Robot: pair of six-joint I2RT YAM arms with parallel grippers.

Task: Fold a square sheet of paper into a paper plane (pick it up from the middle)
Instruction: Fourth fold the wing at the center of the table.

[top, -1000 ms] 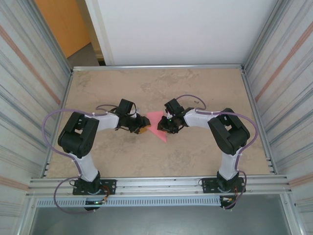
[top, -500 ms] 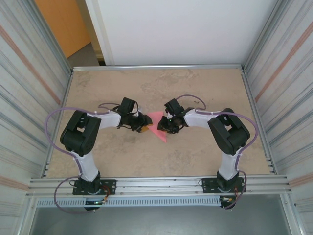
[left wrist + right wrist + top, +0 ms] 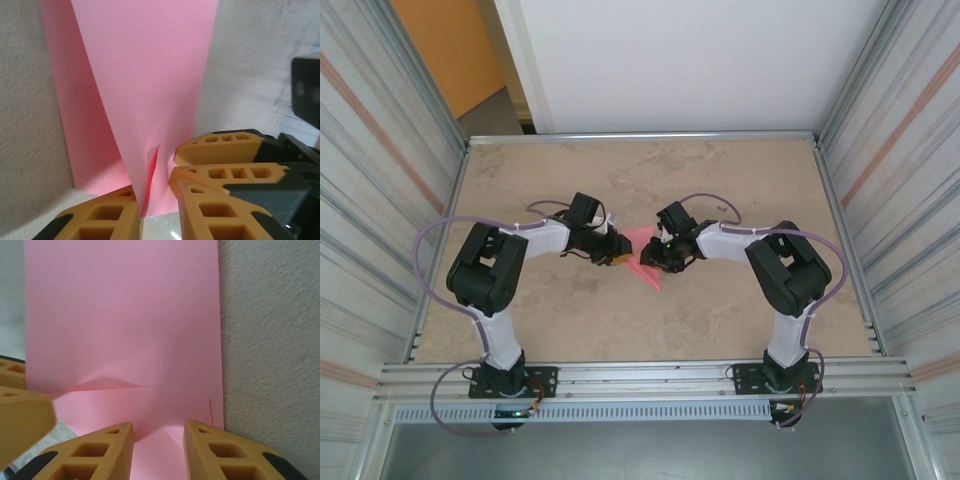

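Thin pink-red matte paper sheet point(image 3: 642, 258), partly folded, lying mid-table.
I see one flap point(image 3: 150, 90) raised off the flat layer, and a pointed corner towards the near edge.

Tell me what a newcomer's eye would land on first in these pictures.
The pink sheet of paper, partly folded to a point, stands out first at the middle of the beige table. Next come the left arm and right arm, bent inward so their jaws meet at it from either side. In the left wrist view a raised flap of it runs down between orange fingers.
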